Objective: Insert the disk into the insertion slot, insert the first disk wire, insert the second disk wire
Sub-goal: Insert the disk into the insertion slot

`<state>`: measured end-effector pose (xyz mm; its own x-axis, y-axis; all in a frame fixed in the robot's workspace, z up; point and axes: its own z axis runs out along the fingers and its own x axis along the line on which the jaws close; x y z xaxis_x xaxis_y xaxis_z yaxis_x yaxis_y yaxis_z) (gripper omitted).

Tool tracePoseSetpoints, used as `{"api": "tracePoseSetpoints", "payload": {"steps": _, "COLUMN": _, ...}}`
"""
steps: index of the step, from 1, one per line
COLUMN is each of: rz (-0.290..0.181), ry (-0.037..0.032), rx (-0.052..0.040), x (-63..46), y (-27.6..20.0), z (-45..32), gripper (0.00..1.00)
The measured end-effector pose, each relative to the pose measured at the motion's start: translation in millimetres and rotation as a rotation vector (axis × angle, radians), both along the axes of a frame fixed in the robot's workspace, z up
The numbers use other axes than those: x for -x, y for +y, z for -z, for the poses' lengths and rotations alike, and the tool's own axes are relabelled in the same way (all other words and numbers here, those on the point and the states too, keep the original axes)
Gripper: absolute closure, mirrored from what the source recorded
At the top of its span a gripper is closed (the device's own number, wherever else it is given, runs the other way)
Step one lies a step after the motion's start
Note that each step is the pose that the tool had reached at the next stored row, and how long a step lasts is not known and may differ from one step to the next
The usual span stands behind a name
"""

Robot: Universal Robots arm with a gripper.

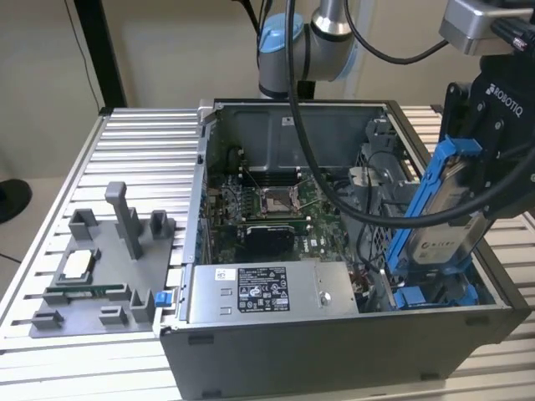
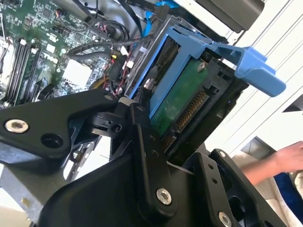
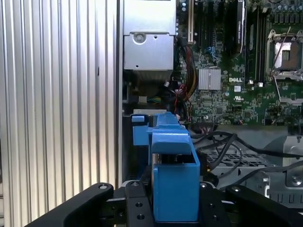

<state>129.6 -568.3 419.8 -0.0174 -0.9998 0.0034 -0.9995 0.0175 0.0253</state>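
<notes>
My gripper is shut on the disk, a silver drive in a bright blue carrier frame. The disk hangs tilted over the open computer case on the exterior view's right, its lower end down at the grey perforated drive cage with the insertion slot. In the second wrist view the disk's green circuit board and blue frame sit between my black fingers. The first wrist view looks along the blue carrier with the perforated cage wall beside it. Black cables run past the cage; I cannot tell which are the disk wires.
A silver labelled power-supply box fills the case's front. The motherboard lies behind it. A grey plastic fixture tray stands on the ribbed aluminium table at the exterior view's left. A person's hand shows beyond the case.
</notes>
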Motion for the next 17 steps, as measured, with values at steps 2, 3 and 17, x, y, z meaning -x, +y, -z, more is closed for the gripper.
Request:
{"api": "tracePoseSetpoints", "payload": {"steps": 2, "rz": 0.000, "ry": -0.0001, "rx": 0.0000, "x": -2.0, "y": 0.0, "z": 3.4, "gripper": 1.00}}
{"api": "tracePoseSetpoints", "payload": {"steps": 3, "rz": 0.000, "ry": 0.0000, "rx": -0.0001, "x": -2.6, "y": 0.0, "z": 5.3, "gripper": 1.00}}
{"api": "tracePoseSetpoints", "payload": {"steps": 17, "rz": 0.000, "ry": 0.0000, "rx": -0.0004, "x": -3.1, "y": 0.0, "z": 27.6, "gripper": 1.00}}
